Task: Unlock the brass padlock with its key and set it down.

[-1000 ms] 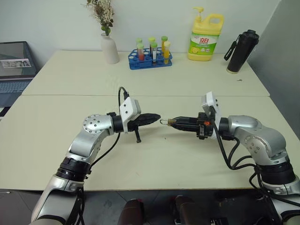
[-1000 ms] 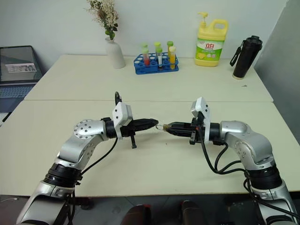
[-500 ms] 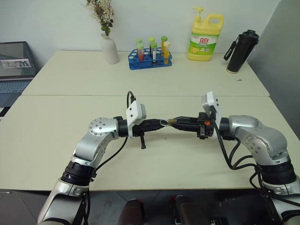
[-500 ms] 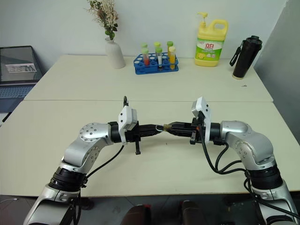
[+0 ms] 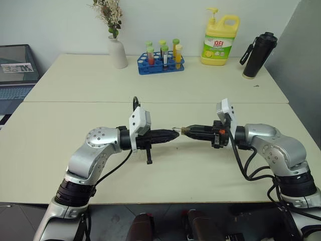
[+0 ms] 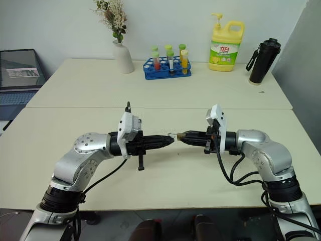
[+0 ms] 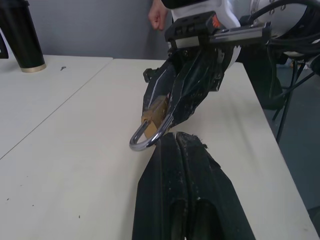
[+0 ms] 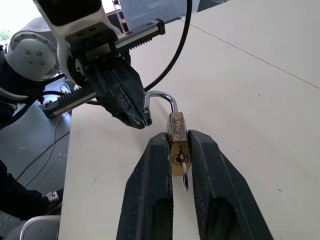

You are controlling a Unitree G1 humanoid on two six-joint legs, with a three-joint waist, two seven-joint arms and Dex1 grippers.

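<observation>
So my right gripper point(image 8: 179, 150) is clamped on the brass padlock point(image 8: 178, 142), held up over the near table point(image 5: 45, 150) about midway between my two arms; the fingers are only as far apart as the lock body is thick. The key point(image 8: 183, 172) sits in the keyhole at the end facing my right wrist, hanging out between those fingers. The silver shackle point(image 7: 147, 136) pokes out toward my left gripper point(image 7: 176, 137), which is pressed fully together with nothing in it, tips right at the loop; can't tell if they actually touch it.

What could go wrong, as I see it: the lock is tiny and pinched on smooth brass faces, so a shove from the left tips against the shackle could twist it in the grip or pop it out onto the table. The key looks only loosely seated, and a jolt could shake it free. Also the key end is boxed in between my right fingers, so getting at it to turn it looks awkward.

Other stuff is all on the far table, well clear: a white vase point(image 5: 118, 52) with dried flowers, a blue test tube rack point(image 5: 161, 64), a yellow soap bottle point(image 5: 219, 40), a black flask point(image 5: 257, 55). A laptop point(image 5: 15, 75) sits off to my left; a person's hand point(image 7: 157, 14) shows beyond my right arm. Nothing blocks the spot under the lock.
</observation>
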